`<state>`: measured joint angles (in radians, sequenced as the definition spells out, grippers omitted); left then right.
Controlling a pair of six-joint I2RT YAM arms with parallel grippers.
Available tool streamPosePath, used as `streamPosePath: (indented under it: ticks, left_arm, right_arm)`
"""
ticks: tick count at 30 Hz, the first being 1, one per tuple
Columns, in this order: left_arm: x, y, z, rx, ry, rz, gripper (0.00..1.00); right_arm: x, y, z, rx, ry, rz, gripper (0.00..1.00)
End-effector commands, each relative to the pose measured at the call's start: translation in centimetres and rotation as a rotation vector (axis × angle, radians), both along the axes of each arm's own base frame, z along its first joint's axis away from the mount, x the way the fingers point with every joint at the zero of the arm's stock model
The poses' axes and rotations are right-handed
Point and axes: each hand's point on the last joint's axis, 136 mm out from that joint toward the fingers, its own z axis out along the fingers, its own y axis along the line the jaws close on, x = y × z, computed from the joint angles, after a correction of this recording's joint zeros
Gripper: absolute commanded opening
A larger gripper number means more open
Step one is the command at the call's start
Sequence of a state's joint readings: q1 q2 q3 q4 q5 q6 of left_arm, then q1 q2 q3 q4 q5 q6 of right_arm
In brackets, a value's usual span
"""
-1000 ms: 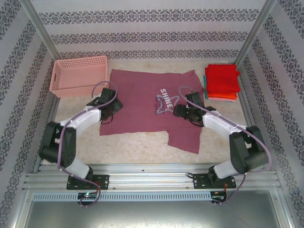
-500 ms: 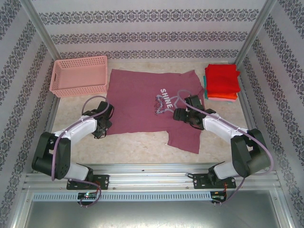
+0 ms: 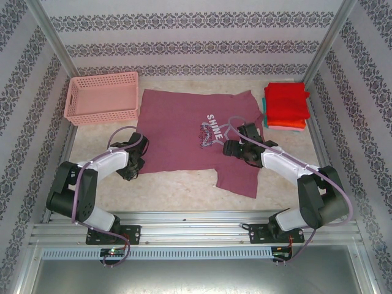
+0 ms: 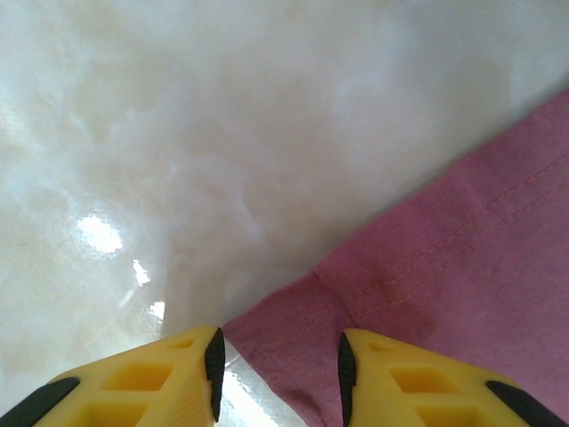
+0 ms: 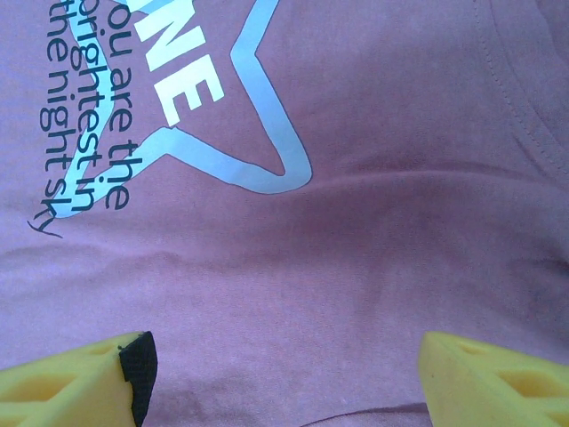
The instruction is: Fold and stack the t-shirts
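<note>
Closing in on the hem now. Over the last second I bring the left gripper off the shirt's left side and down to its near-left bottom corner, and the jaws narrow as it goes. In the left wrist view they stand partly open, one yellow finger on each side of the corner. The cloth still lies flat between the black pads, so nothing is pinched yet.

The right gripper has barely moved. It hovers low over the chest just beside the print, jaws spread wide, holding nothing.

My read: the left side is setting up its grab for the first fold, while the right side has not committed to a grasp point. No fold is made yet.

The maroon t-shirt lies spread face up in the middle of the table, only the near sleeve out. Its near-right part hangs lower than the left hem. It is thin, soft knit with a double-stitched hem and shallow wrinkles across the chest. The white "SHINE" star print looks flat and smooth.

The table top is glossy, pale and marbled, and probably slippery under a thin hem.

The folded stack sits at the far right, red on top with orange and teal edges showing. The pink basket, a rigid plastic lattice, sits at the far left, apart from the shirt.
</note>
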<state>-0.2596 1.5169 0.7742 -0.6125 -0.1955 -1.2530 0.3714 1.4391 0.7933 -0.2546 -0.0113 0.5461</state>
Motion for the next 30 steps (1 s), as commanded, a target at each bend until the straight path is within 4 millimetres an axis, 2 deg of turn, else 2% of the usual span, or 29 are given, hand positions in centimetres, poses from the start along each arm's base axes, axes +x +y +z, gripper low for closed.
streamPosePath:
  ticks: [1, 8, 12, 17, 19, 22, 25, 30]
  left_arm:
    - [-1.1, 0.7, -1.2, 0.016, 0.039, 0.034, 0.38]
    - [-1.5, 0.8, -2.3, 0.008, 0.052, 0.045, 0.31]
    - [-1.4, 0.8, -2.3, 0.002, 0.045, 0.045, 0.15]
    - [-1.3, 0.6, -2.3, -0.01, 0.041, 0.038, 0.02]
    - [-1.1, 0.4, -2.2, -0.018, 0.034, 0.036, 0.0]
    - [-1.1, 0.1, -2.3, -0.036, 0.027, 0.034, 0.0]
    - [-0.9, 0.1, -2.2, -0.041, 0.017, 0.036, 0.0]
    - [-0.7, 0.1, -1.9, -0.039, -0.001, 0.039, 0.0]
  right_arm:
    - [-0.5, -0.2, -0.9, -0.035, 0.022, 0.012, 0.78]
    - [-0.7, -0.4, -0.7, -0.038, 0.02, 0.008, 0.78]
    - [-1.0, -0.7, 0.0, -0.043, 0.009, 0.001, 0.78]
    - [-2.0, -1.8, 1.0, -0.063, -0.003, -0.033, 0.78]
    - [-2.9, -2.7, 1.3, -0.078, -0.003, -0.064, 0.78]
    - [-5.4, -4.2, 1.4, -0.098, 0.026, -0.115, 0.77]
    - [-8.5, -5.3, 0.8, -0.101, 0.084, -0.161, 0.76]
    - [-13.3, -5.6, -1.0, -0.088, 0.177, -0.229, 0.74]
